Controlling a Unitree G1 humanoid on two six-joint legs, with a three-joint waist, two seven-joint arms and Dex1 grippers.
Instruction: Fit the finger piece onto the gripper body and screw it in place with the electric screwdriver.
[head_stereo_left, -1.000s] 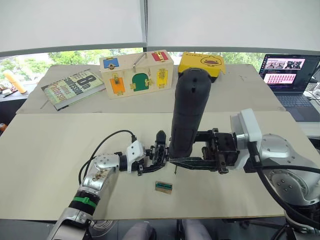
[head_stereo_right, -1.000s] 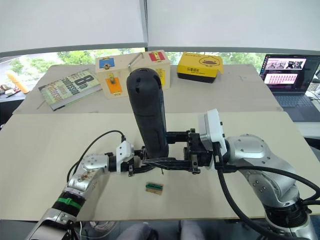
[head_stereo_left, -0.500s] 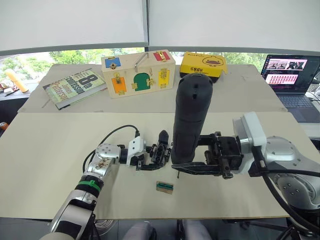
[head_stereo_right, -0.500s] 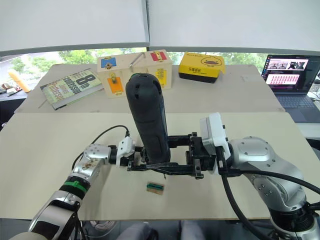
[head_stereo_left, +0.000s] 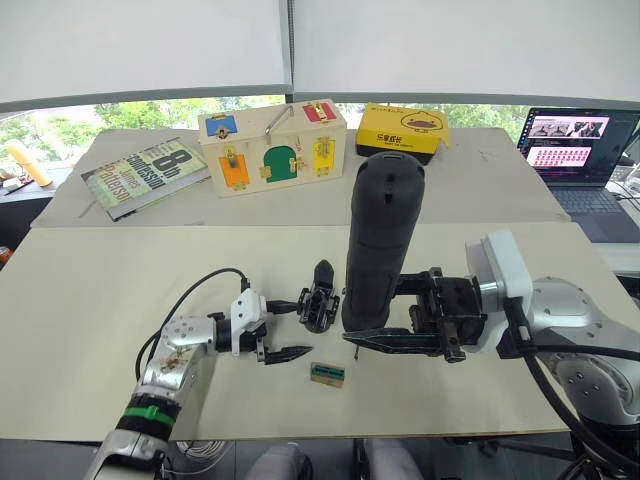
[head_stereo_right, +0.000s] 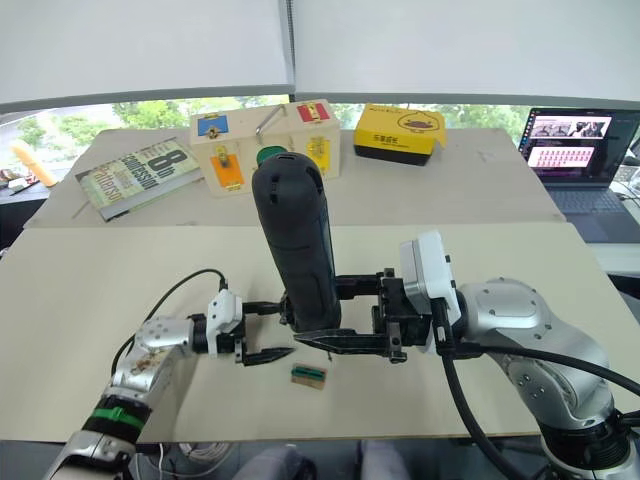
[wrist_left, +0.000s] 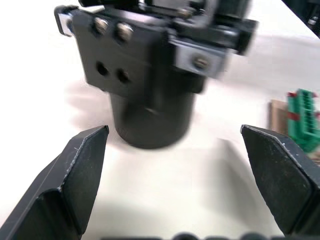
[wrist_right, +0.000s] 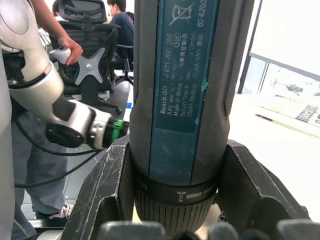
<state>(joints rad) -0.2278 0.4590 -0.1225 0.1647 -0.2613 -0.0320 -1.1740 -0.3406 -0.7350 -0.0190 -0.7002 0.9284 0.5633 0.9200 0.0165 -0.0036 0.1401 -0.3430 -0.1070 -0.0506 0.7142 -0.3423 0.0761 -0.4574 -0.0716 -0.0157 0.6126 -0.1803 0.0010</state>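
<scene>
Clamping the electric screwdriver (head_stereo_left: 382, 245) upright over the table (head_stereo_left: 90, 300), the right gripper (head_stereo_left: 372, 340) hangs just beside the gripper body (head_stereo_left: 320, 300), whose pointed finger piece (head_stereo_left: 322, 272) seems already fitted, while the left gripper (head_stereo_left: 285, 328) gapes wide and empty nearby

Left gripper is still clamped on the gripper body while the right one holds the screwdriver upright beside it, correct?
Not quite. The left gripper is open and apart from the gripper body, which stands alone on the table; the left wrist view shows both fingers spread clear of it. The right gripper does hold the electric screwdriver upright beside it.
</scene>
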